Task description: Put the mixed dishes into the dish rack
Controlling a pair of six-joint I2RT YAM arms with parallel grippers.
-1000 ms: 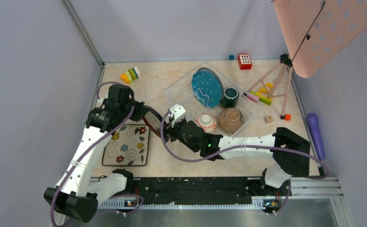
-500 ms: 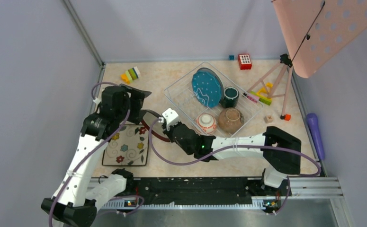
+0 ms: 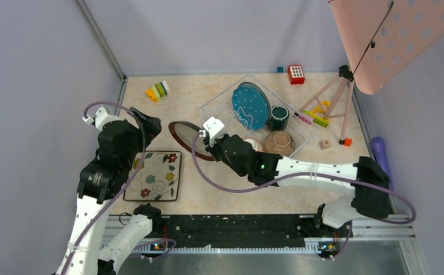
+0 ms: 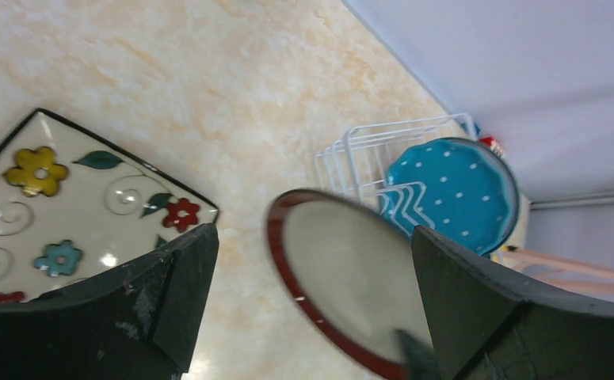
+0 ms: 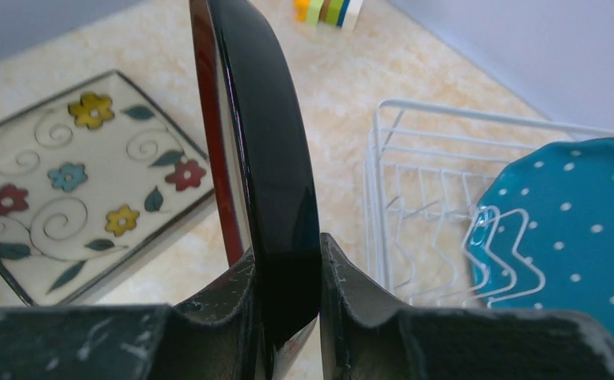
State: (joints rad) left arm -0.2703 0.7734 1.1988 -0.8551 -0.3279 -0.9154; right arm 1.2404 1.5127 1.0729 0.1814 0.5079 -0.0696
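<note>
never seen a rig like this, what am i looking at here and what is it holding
Two robot arms stand at the near edge of a table. One picture looks down from above; the other two come from a camera on each wrist, its fingers showing. The right gripper pinches a round plate by its rim. The left gripper is open and empty. A square flowered plate lies on the table. The white dish rack holds a blue dotted plate, a mug, a brown bowl and an orange-white bowl.

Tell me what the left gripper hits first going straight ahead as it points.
Most likely the red-rimmed round plate clamped in the right gripper; it sits dead ahead between the open jaws, though depth is unclear.
</note>
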